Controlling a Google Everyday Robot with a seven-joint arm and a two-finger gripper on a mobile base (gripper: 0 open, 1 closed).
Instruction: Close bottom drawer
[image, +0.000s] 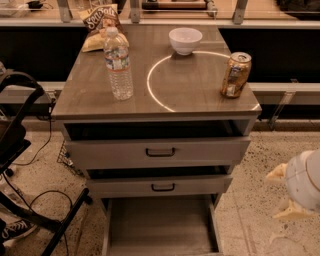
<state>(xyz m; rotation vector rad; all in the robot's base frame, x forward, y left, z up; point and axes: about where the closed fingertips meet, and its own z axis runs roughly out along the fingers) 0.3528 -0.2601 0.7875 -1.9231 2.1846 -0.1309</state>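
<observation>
Approach step, no contact yet. The bottom drawer (160, 225) is pulled far out under the cabinet: I see its flat grey floor and side walls running off the lower edge of the view, with its front and handle out of frame. The gripper (298, 186) sits at the far right edge, low, about level with the middle drawer (200, 185), well apart from the cabinet and off to the side of the open drawer. It shows as a pale rounded bulk with two beige fingers, spread about halfway. It holds nothing that I can see. The top drawer (115, 151) and the middle one both stand a little proud with dark gaps above them, but they're not my job.

My read of the next move: bring the gripper left and down in front of the bottom drawer's front panel, then push straight in toward the cabinet, squarely so the drawer doesn't skew on its rails.

The water bottle (118, 65), white bowl (185, 40), drink can (236, 75) and chip bag (100, 22) on the cabinet top (200, 95) are out of the way. The bottle and can look tippable if the cabinet gets jolted.
</observation>
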